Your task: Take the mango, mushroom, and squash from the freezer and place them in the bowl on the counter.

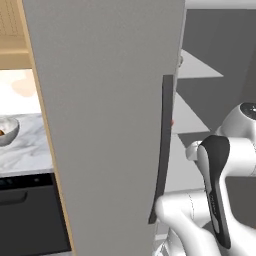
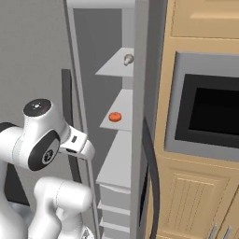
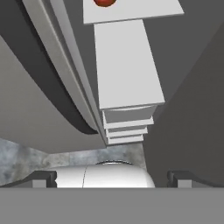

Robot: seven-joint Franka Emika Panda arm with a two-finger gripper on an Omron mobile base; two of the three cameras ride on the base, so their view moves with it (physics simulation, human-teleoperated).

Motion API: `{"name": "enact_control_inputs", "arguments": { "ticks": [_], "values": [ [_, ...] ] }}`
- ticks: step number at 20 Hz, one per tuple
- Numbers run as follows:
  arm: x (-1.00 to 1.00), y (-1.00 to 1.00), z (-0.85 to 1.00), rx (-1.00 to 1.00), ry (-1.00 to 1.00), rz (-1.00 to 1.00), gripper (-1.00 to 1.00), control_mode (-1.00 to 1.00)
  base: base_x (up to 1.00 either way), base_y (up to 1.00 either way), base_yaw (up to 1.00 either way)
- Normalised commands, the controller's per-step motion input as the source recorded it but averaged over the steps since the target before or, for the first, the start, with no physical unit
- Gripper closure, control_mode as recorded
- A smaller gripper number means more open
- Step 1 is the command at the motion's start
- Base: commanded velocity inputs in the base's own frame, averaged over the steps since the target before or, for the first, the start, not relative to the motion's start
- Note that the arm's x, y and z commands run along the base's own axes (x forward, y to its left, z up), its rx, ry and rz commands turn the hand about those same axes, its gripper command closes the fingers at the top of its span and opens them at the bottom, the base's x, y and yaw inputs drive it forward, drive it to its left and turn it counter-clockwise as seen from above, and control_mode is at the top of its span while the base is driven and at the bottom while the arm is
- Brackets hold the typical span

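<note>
The gripper (image 3: 112,179) gapes wide below freezer (image 2: 116,154) shelves; the red-orange item sits higher.

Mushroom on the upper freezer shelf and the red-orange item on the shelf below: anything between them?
In the right base view, nothing lies between the mushroom and the red-orange item: only the upper shelf's front part and the freezer's grey back wall show there.

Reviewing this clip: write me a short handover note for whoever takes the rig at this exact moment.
Gripper: open, empty, at mid-height in front of the open freezer.
Things: a small mushroom-like item sits on an upper freezer shelf; an orange-red round item sits on the shelf below. The bowl stands on the counter, left of the freezer, with something brownish inside.
Done: freezer door open; possibly one item already in the bowl.
Left: pick both shelf items, carry them to the bowl.
</note>
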Motion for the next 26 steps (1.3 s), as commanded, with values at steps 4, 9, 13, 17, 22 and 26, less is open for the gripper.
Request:
{"name": "enact_control_inputs", "arguments": {
  "ticks": [4,9,13,17,22,26],
  "values": [
    [0.00,0.00,0.00,0.00,0.00,0.00,-1.00,1.00,0.00,-0.37,0.00],
    [0.00,0.00,0.00,0.00,0.00,0.00,-1.00,1.00,0.00,-0.39,0.00],
    [0.00,0.00,0.00,0.00,0.00,0.00,-1.00,1.00,0.04,-0.36,0.00],
    [0.00,0.00,0.00,0.00,0.00,0.00,-1.00,1.00,0.05,-0.14,0.00],
    [0.00,0.00,0.00,0.00,0.00,0.00,-1.00,1.00,0.02,-0.01,0.00],
    [0.00,0.00,0.00,0.00,0.00,0.00,-1.00,1.00,0.00,0.00,0.00]
  ]
}}
